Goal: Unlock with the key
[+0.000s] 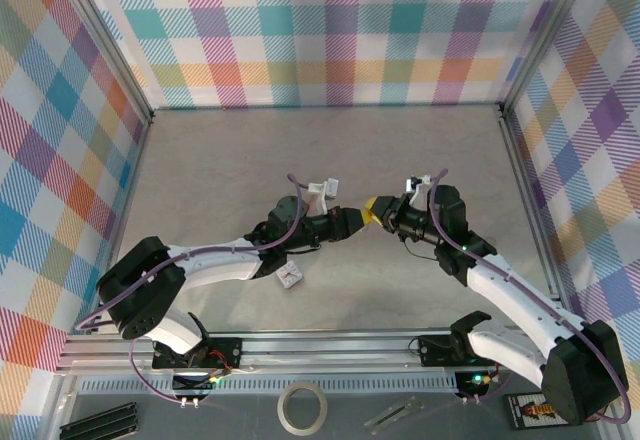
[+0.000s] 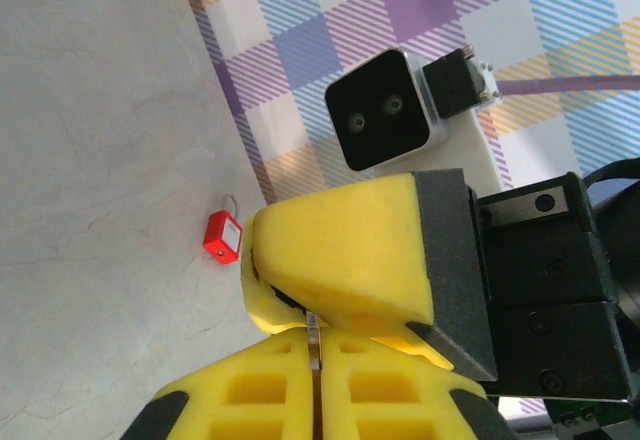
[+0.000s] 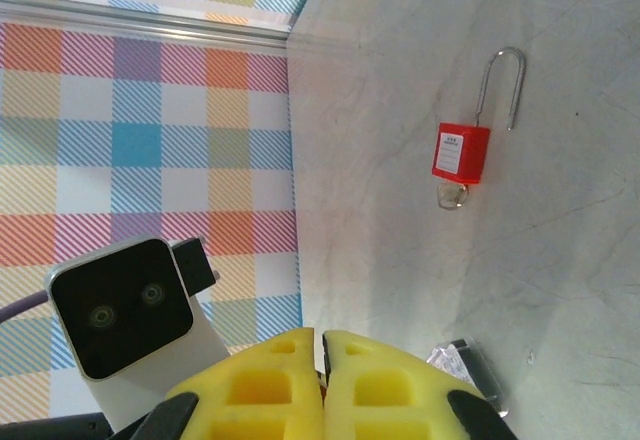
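Currently I see both arms meeting nose to nose over the middle of the grey marbled table. The left gripper points right and the right gripper points left, their tips touching. From the left wrist camera, my left yellow foam fingers are clenched on a thin silver metal key, seen edge-on as a narrow strip standing up out of the seam between them. The right gripper's yellow fingers are pressed together right at the top end of that strip. I cannot tell whether they actually pinch it or only touch it. From the right wrist camera those fingers are closed flat against each other, with no gap that I can make out. The red padlock with a silver wire shackle lies flat on the table, well apart from both grippers and touching neither. A white label faces up on its body. The pastel plaid wall runs behind.
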Robot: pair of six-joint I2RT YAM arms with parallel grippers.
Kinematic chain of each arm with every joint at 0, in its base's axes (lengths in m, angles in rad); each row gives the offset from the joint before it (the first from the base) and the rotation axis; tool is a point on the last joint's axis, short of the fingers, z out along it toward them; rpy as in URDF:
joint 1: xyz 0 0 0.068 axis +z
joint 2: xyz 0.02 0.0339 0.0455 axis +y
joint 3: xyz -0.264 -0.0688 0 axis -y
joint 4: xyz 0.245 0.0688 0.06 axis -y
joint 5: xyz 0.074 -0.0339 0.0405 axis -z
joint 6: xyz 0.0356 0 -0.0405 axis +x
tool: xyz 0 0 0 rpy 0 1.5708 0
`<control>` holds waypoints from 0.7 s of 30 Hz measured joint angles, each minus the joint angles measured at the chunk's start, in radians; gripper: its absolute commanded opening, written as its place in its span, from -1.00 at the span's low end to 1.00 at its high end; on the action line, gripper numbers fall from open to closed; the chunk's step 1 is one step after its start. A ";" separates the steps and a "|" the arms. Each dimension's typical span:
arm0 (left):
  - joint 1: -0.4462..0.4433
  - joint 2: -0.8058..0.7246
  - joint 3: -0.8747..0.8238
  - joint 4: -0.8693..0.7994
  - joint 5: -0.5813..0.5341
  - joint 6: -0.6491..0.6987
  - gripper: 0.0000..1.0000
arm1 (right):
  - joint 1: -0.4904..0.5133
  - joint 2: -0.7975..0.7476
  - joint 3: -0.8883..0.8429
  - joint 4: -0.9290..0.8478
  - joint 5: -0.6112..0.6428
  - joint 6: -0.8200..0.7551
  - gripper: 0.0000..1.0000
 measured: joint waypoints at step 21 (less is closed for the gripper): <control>-0.046 0.076 -0.064 0.273 -0.109 -0.150 -0.31 | 0.001 -0.004 -0.006 0.003 0.092 0.071 -1.00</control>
